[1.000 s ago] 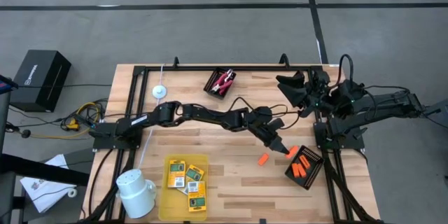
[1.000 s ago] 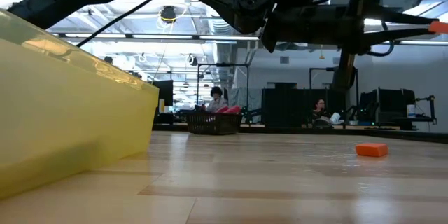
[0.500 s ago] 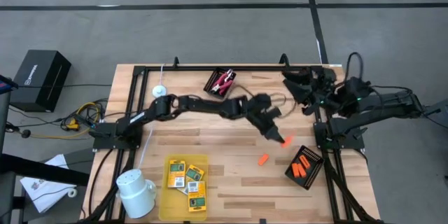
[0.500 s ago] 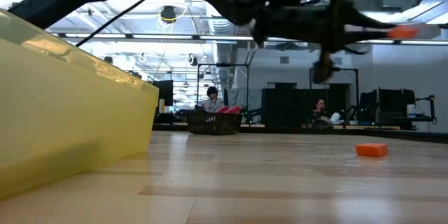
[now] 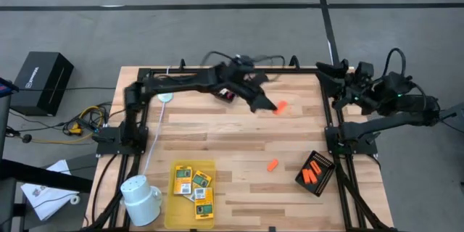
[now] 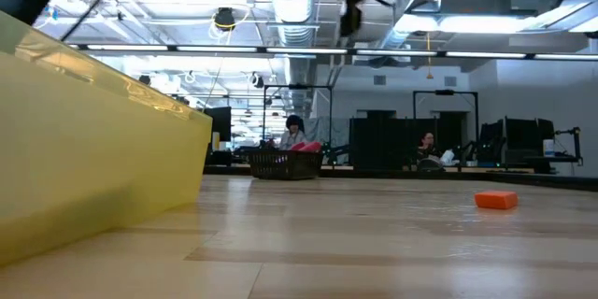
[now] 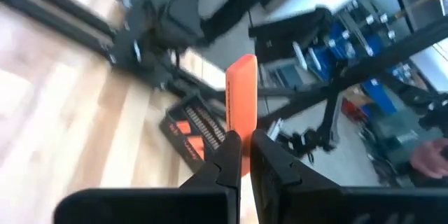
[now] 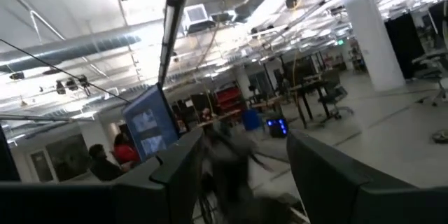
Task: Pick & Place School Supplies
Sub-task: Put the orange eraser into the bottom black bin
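The left hand was closed on one orange piece and held it in the air above the far middle part of the desk, near a small black basket. In the left wrist view the orange piece stood upright, pinched between the two dark fingers. The black basket stood at the far edge of the desk, and red-pink handles showed in it, partly hidden by the arm. A black tray near the right corner of the desk contained several orange pieces. One more orange piece lay alone on the wood, just beside this tray. A yellow tray near the front edge contained three yellow-and-green packets. A white mug stood beside the yellow tray. The right hand waited above the far right corner of the desk, raised and with its fingers wide apart, holding nothing.
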Robot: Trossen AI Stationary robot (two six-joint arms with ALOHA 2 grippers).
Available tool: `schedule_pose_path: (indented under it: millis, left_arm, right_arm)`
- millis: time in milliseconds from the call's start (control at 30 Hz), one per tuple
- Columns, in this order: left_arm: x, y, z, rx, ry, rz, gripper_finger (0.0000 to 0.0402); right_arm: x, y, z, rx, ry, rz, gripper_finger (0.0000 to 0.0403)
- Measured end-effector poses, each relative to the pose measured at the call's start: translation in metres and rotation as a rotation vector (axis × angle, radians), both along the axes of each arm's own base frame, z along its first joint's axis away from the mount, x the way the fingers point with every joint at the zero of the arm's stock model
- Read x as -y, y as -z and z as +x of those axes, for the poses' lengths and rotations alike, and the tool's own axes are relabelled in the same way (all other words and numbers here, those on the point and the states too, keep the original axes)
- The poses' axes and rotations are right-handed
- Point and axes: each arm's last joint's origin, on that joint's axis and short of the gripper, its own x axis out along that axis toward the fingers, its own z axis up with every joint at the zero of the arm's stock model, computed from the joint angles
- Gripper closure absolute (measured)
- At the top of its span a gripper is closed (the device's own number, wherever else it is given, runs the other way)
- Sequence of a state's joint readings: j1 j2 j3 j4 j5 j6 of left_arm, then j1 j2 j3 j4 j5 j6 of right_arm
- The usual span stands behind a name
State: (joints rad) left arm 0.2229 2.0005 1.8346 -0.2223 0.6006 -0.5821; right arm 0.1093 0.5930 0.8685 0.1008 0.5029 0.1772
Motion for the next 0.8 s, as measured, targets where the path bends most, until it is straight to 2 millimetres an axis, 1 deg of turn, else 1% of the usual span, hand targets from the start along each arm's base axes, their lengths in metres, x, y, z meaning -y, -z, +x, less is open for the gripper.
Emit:
schedule_pose_path:
  millis: [67,133,300,400,533,633,733,800]
  left_arm:
    - [-0.004,-0.015,-0.019,0.023,-0.042,0.019,0.0396]
    - [-0.007,-0.029,-0.038,0.048,-0.084,0.036,0.0396]
    - [-0.008,-0.062,-0.080,0.141,-0.178,0.100,0.0396]
    - [-0.005,-0.077,-0.096,0.215,-0.195,0.121,0.0396]
    - [0.004,-0.088,-0.103,0.274,-0.189,0.150,0.0396]
    - [0.014,-0.089,-0.099,0.307,-0.168,0.168,0.0396]
    - [0.028,-0.087,-0.091,0.336,-0.136,0.210,0.0396]
    - [0.037,-0.086,-0.089,0.342,-0.124,0.243,0.0396]
  right_arm:
    - [0.001,0.002,-0.007,-0.018,-0.001,0.011,0.0206]
    - [0.001,0.005,-0.009,-0.034,-0.009,0.033,0.0206]
    - [0.000,0.014,-0.004,-0.092,-0.039,0.109,0.0206]
    - [-0.001,0.020,0.005,-0.136,-0.051,0.160,0.0206]
    - [-0.004,0.025,0.021,-0.173,-0.097,0.185,0.0206]
    - [-0.006,0.024,0.034,-0.156,-0.134,0.181,0.0206]
    - [-0.009,0.026,0.056,-0.143,-0.161,0.169,0.0206]
    - [-0.009,0.028,0.065,-0.144,-0.162,0.167,0.0206]
